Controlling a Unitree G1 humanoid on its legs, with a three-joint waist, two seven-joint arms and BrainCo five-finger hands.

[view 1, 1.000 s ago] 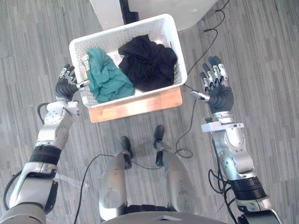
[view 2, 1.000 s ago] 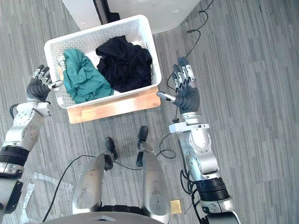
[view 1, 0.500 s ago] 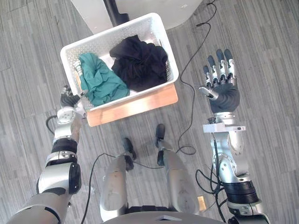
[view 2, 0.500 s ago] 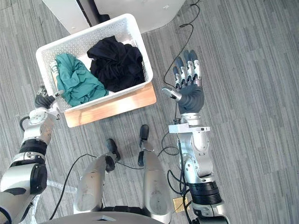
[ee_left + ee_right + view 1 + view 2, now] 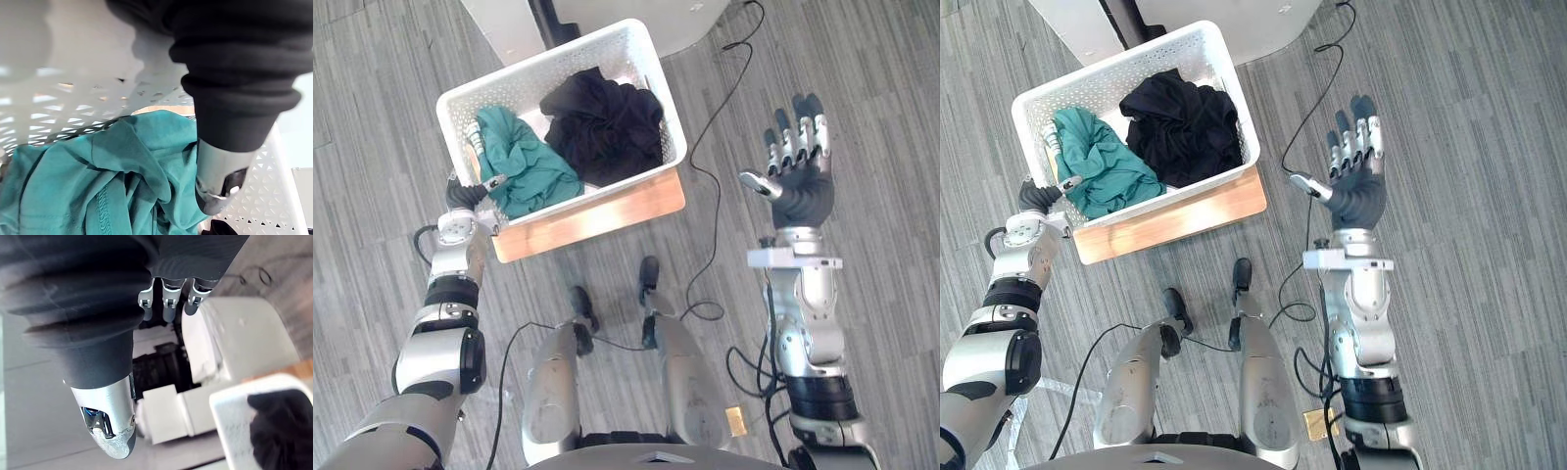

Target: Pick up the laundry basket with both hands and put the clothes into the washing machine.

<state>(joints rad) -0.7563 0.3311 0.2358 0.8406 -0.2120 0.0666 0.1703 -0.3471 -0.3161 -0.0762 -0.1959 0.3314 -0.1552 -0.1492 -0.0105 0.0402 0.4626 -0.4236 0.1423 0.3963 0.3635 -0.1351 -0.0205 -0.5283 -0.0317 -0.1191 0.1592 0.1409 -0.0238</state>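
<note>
White perforated plastic forms the laundry basket [image 5: 666, 108]. From my head camera, it sits on a pale wooden board [image 5: 607, 211] on a grey wood-grain floor [image 5: 881, 78], left of centre and towards the far side. Inside it, a crumpled teal garment [image 5: 519, 162] fills the left half and a bundled black garment [image 5: 607, 122] fills the right half. The two touch in the middle. A white appliance [image 5: 685, 15] stands just beyond the basket's far edge.

My left hand [image 5: 465, 193] is at the basket's near left corner, touching it, with its thumb lying across the rim beside the teal garment. My right hand [image 5: 800, 191] is raised well to the right of the basket and apart from it. Its palm is turned towards the basket, its fingers are straight and spread, and it holds nothing.

From my left wrist camera, the dark wrist cover and the silver thumb [image 5: 217, 178] are inside the basket. The thumb tip is just beside the folds of the teal garment, with the white mesh wall behind. I cannot tell whether this hand has closed on the rim.

From my right wrist camera, the dark cover and thumb [image 5: 110, 431] are closest. The fingers [image 5: 168, 296] reach straight out beyond them with nothing in their grasp. Past them are a corner of the basket with the black garment inside, and the white appliance.
</note>
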